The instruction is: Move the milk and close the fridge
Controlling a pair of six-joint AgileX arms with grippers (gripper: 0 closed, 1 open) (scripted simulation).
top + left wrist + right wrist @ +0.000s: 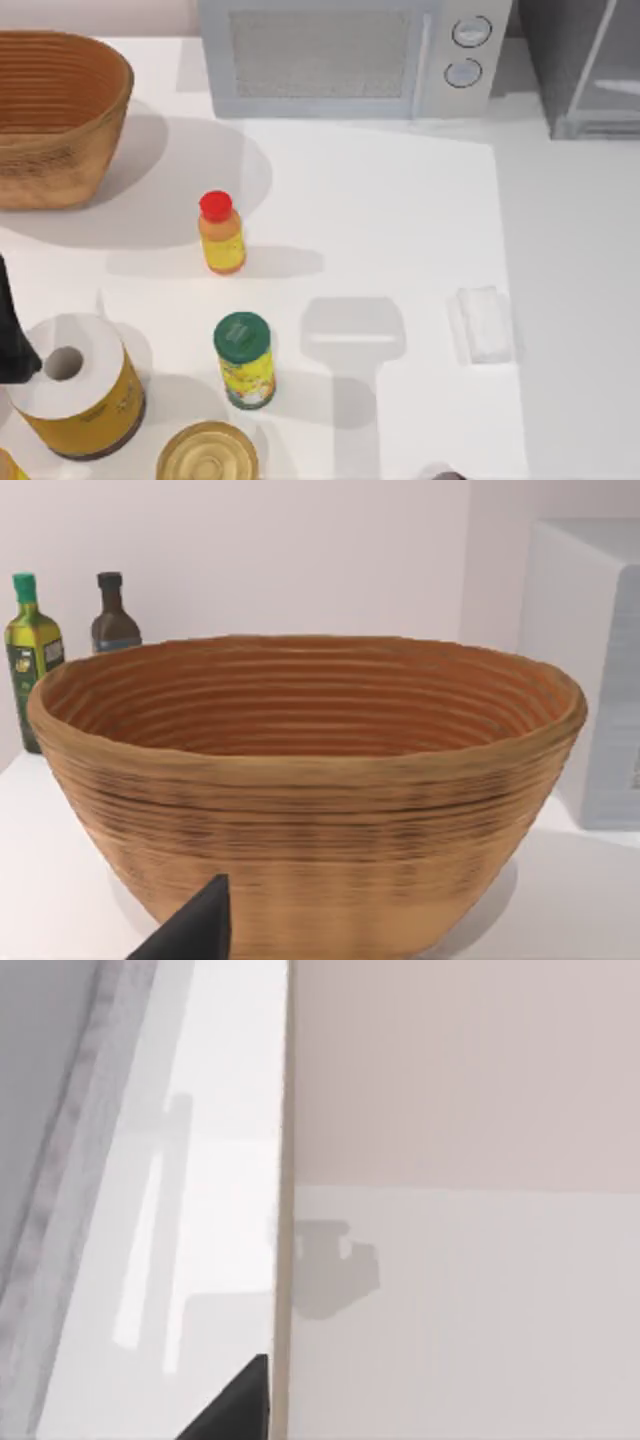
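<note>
The fridge (585, 70) is the tall grey cabinet at the table's back right. Its door panel stands at an angle and some pale interior shows. The milk is out of view. My left arm (10, 335) is a dark shape at the left edge, beside a yellow roll. In the left wrist view a dark tip of my left gripper (200, 928) points at the wicker basket (300, 780). A dark tip of my right gripper (240, 1400) shows in the right wrist view, close to a pale upright panel (200, 1160) with a grey surface beside it. A sliver of a small dark reddish object sits at the front edge.
The wicker basket (55, 115) stands back left and the light-grey microwave (350, 55) back centre. Mid-table are a red-capped orange bottle (221, 232) and a green-lidded yellow jar (243, 360). A white-topped yellow roll (75, 395) and a round tin (207, 455) stand front left. Two bottles (35, 650) stand behind the basket.
</note>
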